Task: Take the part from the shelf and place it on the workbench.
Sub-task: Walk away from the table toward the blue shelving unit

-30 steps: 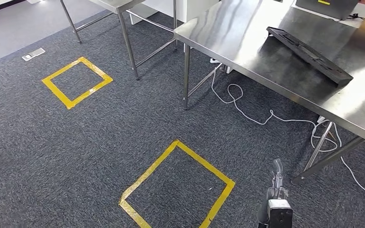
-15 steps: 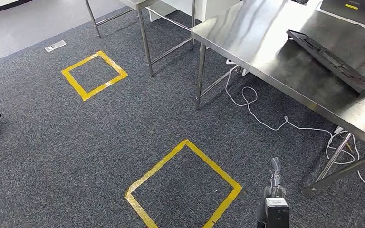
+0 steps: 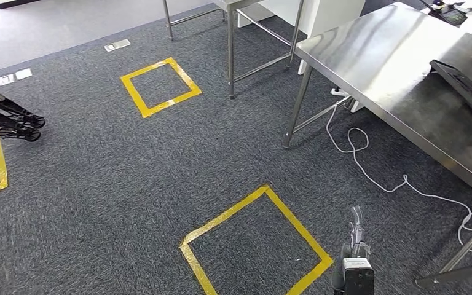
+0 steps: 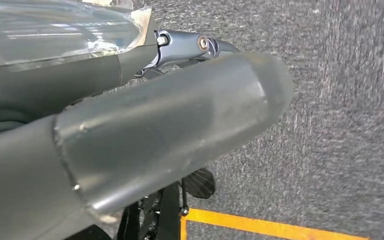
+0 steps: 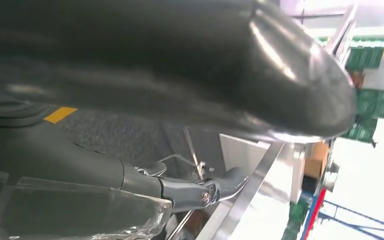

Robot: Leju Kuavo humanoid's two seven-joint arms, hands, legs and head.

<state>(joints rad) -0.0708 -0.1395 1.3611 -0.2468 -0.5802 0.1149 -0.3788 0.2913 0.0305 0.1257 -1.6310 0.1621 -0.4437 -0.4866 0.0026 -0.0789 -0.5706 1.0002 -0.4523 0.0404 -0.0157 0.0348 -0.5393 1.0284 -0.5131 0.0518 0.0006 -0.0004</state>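
Observation:
A long black flat part [image 3: 467,83] lies on the steel workbench [image 3: 393,67] at the right of the head view, partly cut off by the picture's edge. My right hand [image 3: 356,246] hangs low beside me over the carpet, fingers straight, holding nothing. The right wrist view shows its thick thumb [image 5: 180,60] and a finger [image 5: 200,192] apart, with the workbench [image 5: 260,200] edge beyond. In the left wrist view my left hand [image 4: 155,135] hangs over the carpet with thumb and fingers apart and nothing between them.
Yellow tape squares mark the carpet, one near [image 3: 298,222], one farther [image 3: 147,67], and a strip [image 3: 0,160] at the left edge. Another robot's black legs stand at left. A white cable [image 3: 369,166] trails under the workbench. A second table's legs [image 3: 230,55] stand behind.
The camera has swung left: the whole scene slid right, the workbench and black part moved toward the right edge, and the other robot's legs came into view. My right hand hangs as before.

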